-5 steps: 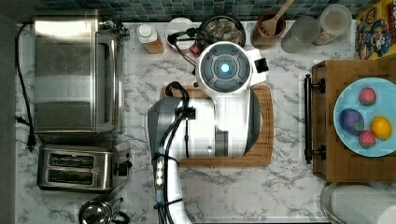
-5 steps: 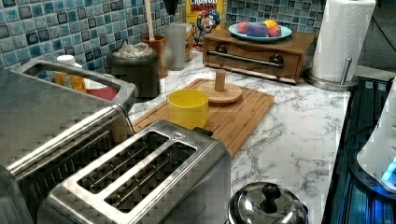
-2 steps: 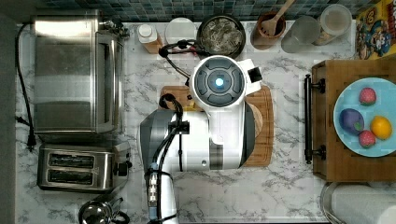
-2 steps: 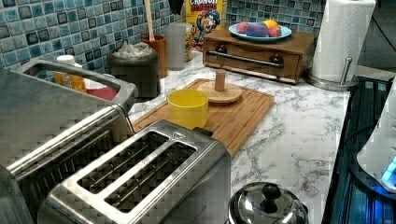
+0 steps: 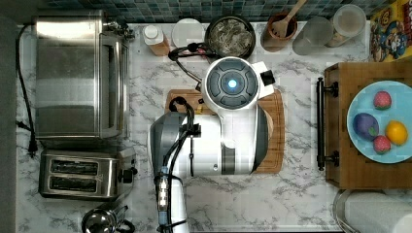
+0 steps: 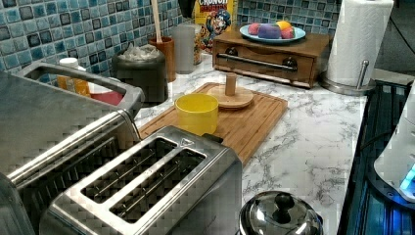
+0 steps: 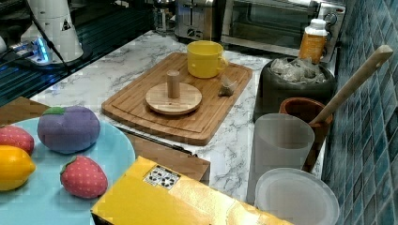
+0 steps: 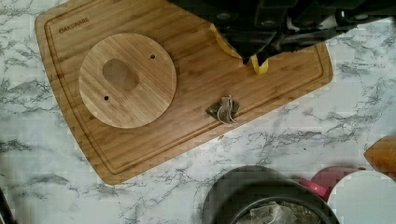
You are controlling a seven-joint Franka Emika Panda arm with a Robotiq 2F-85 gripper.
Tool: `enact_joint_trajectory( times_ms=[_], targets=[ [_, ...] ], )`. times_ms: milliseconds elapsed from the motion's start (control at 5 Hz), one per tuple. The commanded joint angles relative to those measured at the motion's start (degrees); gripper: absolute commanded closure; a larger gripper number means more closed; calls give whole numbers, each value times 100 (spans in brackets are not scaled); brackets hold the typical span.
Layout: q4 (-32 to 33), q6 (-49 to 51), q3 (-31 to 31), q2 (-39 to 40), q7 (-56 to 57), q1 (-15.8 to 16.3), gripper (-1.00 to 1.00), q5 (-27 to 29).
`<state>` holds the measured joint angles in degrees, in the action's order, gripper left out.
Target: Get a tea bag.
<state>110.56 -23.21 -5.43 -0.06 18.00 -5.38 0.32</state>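
Tea bag (image 8: 223,109) lies alone on the cutting board (image 8: 187,70), near the board's edge that faces the dark canister (image 8: 271,203), beside the yellow mug (image 7: 204,58). I judge it light, limp and easily crushed; I would pinch its gathered top with the string. More sachets fill the canister beyond. The claw is closed.

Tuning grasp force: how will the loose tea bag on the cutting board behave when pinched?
The tea bag looks small, crumpled and soft, so probably very light and floppy, collapsing under the pinch. Lying low on the cutting board, it may slide if nudged; its string could snag.
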Motion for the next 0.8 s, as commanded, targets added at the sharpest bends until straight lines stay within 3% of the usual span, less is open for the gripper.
enact_joint_trajectory(
  times_ms=[200, 800],
  targets=[
    [105, 71, -139, -95, 272, 5, 100, 109],
    [105, 70, -120, -95, 272, 23, 100, 108]
  ],
)
